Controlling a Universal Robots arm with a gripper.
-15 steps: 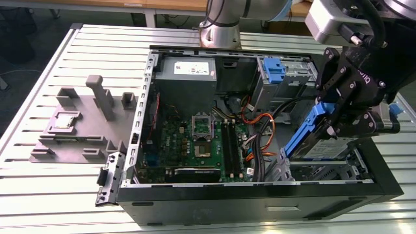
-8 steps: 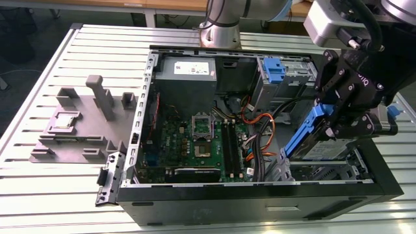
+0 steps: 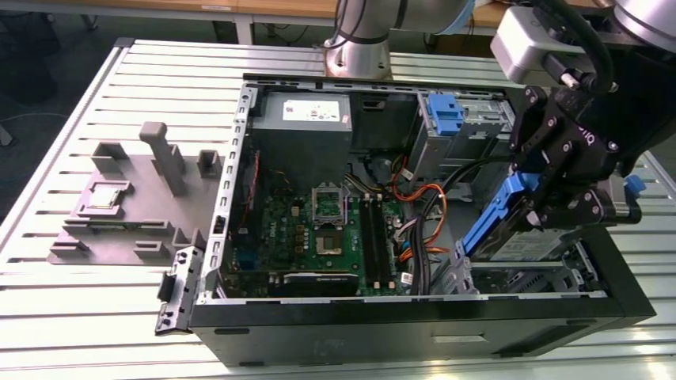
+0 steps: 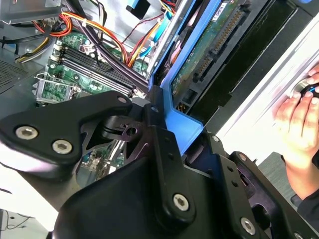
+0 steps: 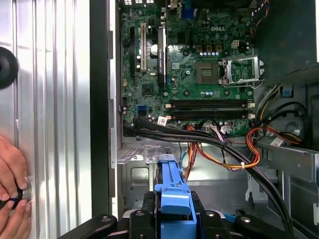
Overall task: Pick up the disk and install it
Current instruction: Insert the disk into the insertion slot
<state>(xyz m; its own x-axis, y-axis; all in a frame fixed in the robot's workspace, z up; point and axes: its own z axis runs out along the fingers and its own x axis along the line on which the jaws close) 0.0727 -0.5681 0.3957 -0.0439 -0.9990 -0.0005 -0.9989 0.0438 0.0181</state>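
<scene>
Blue-railed disk (image 3: 491, 222) tilted steeply; circuit side exposed

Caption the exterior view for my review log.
Robot hand holds the blue-railed disk tilted inside the open computer case, at the exterior view's right.

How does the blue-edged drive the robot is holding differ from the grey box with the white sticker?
The disk is smaller and thinner than the grey box. The disk has blue rails; the grey box is plain with a white sticker. The disk is tilted, clamped in the gripper; the grey box sits in a corner of the case. Both are rectangular.
</scene>
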